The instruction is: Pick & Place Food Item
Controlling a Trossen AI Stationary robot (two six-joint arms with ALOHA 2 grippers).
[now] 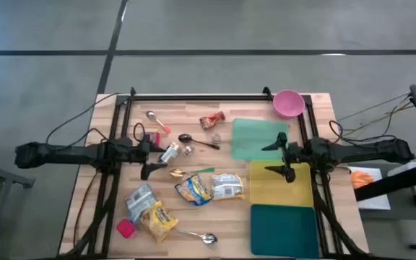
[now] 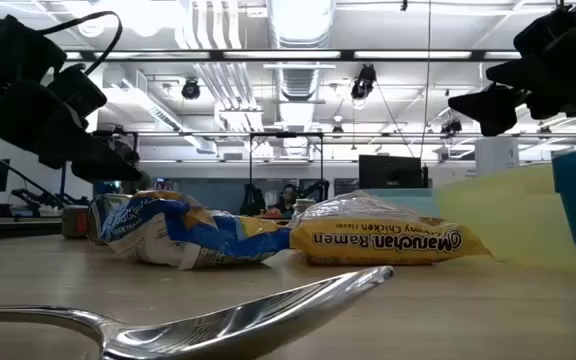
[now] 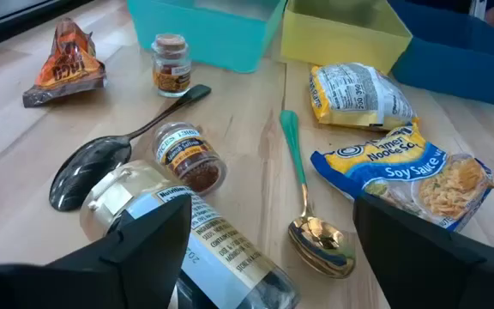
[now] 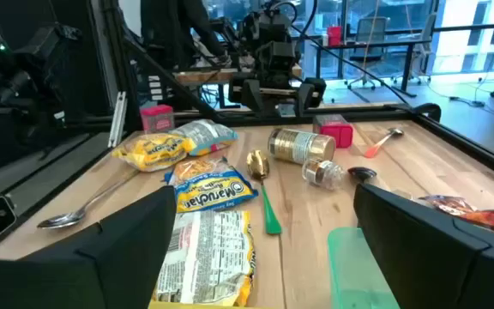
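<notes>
Hovering wide-jawed and empty, the left gripper (image 1: 147, 159) and right gripper (image 1: 283, 159) are awaiting a pick (probably the Maruchan ramen packet (image 1: 227, 185)), needing descent.

Grey floor (image 1: 215, 29) with dark seams, strip-lit ceiling (image 2: 298, 20), windows (image 4: 453, 34), distant desks (image 4: 376, 53).

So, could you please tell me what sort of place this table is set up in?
Probably a robotics lab in an open-plan office: ceiling strip lights, a monitor on desks behind, and another robot arm rig beyond the wooden table.
</notes>
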